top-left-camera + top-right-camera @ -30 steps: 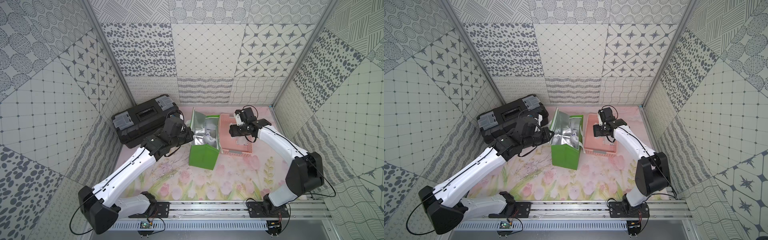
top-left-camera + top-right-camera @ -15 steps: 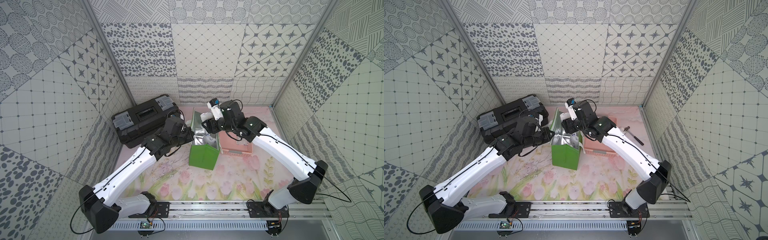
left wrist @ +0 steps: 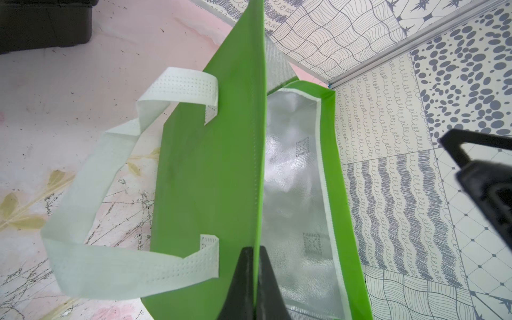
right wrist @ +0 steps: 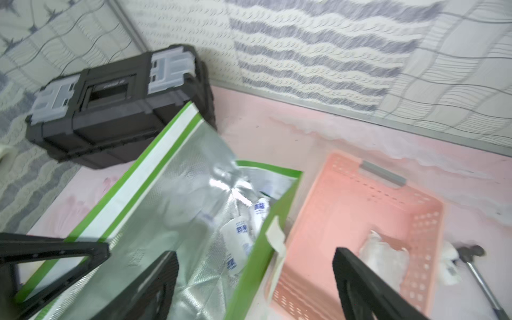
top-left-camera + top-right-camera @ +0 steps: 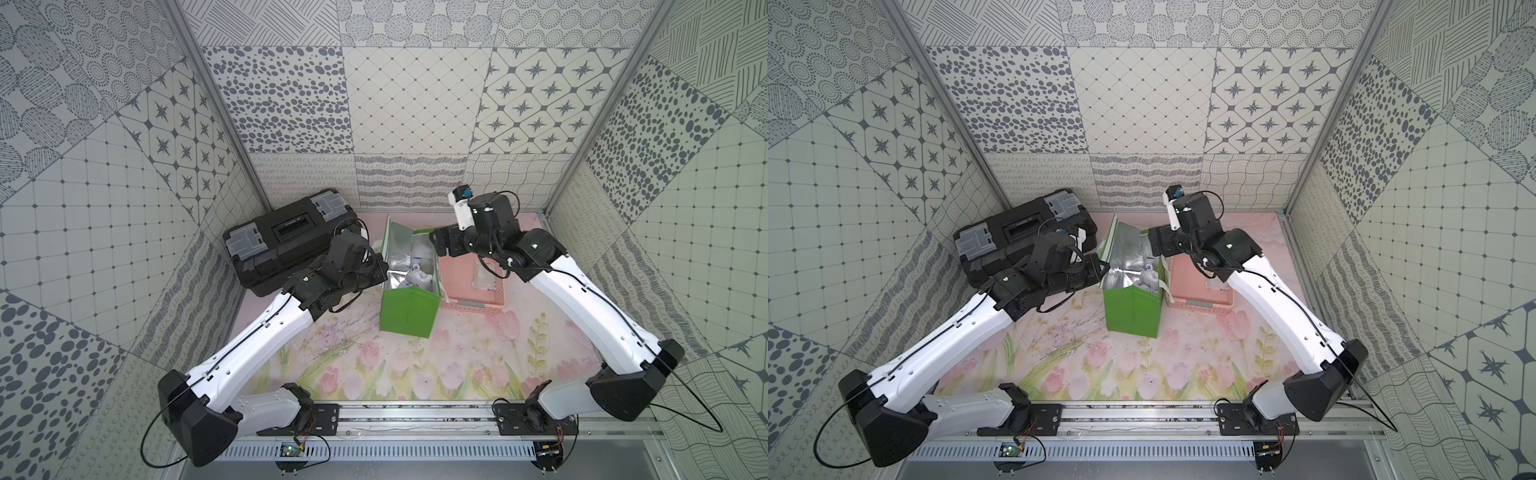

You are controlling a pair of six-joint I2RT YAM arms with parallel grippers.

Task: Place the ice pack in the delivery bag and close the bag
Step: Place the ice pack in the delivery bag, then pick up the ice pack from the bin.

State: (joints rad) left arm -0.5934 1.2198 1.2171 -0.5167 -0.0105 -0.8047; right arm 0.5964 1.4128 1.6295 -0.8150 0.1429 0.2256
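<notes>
The green delivery bag [image 5: 409, 311] [image 5: 1131, 307] stands open mid-table, showing its silver lining [image 4: 171, 210]. White ice packs with blue print [image 5: 417, 274] [image 5: 1148, 276] [image 4: 241, 232] lie inside it. My left gripper [image 5: 384, 272] [image 5: 1102, 270] [image 3: 256, 249] is shut on the bag's left wall, one finger outside and one inside. My right gripper [image 5: 436, 247] [image 5: 1152, 245] [image 4: 255, 279] hangs open over the bag's right rim, holding nothing. Another clear ice pack [image 5: 484, 277] [image 4: 385, 257] lies in the pink basket.
A black toolbox [image 5: 286, 245] [image 5: 1017, 232] [image 4: 110, 105] sits at the back left, close behind my left wrist. The pink basket [image 5: 473, 305] [image 5: 1204, 305] [image 4: 415, 221] touches the bag's right side. A metal tool [image 4: 476, 266] lies on the mat beyond the basket.
My right arm swung from over the pink basket to above the bag, and its jaws have opened wide. The left gripper kept its hold on the bag wall.
</notes>
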